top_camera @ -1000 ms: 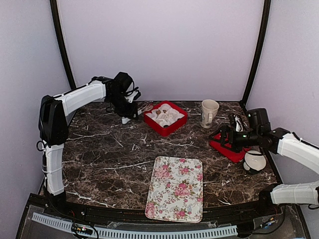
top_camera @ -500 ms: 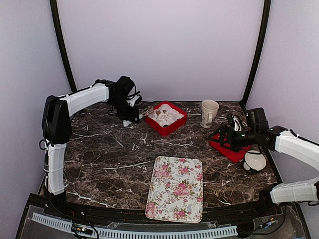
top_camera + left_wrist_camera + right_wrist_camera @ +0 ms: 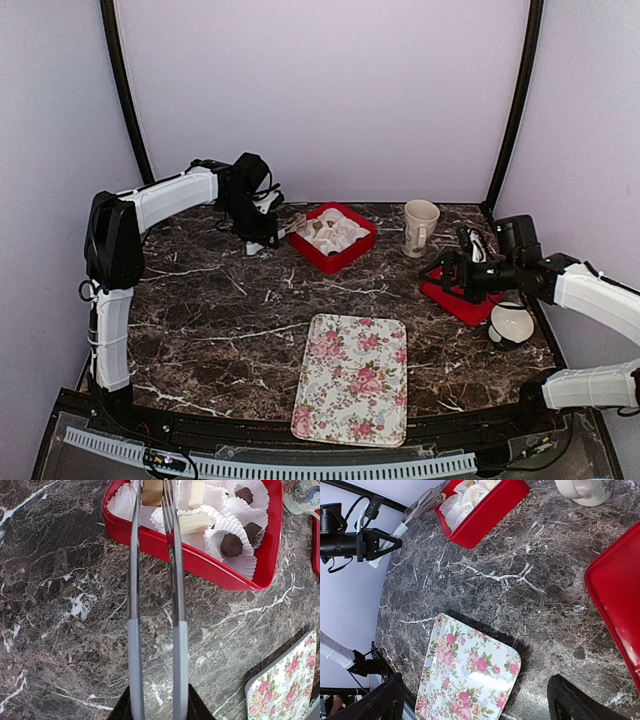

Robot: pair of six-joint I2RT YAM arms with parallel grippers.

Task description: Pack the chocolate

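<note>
The chocolate lies in white paper cups inside a red box [image 3: 200, 562]: dark pieces [image 3: 231, 544] and cream pieces [image 3: 191, 522]. My left gripper [image 3: 157, 707] is shut on long metal tongs [image 3: 134, 580]. Their tips reach over the box's left end and pinch a tan chocolate [image 3: 152, 492]. In the top view the left gripper [image 3: 262, 228] sits just left of the red box [image 3: 318, 258]. My right gripper [image 3: 450, 275] hovers open and holds nothing, by the red lid [image 3: 462, 305] at the right.
A floral tray [image 3: 353, 377] lies at the front centre. A patterned mug [image 3: 420, 227] stands right of the box. A white round object [image 3: 511, 324] sits near the right edge. Dark marble tabletop [image 3: 220, 320] spreads to the left.
The left arm has barely moved, keeping the tong tips at the box's left end. The right arm has barely shifted.
</note>
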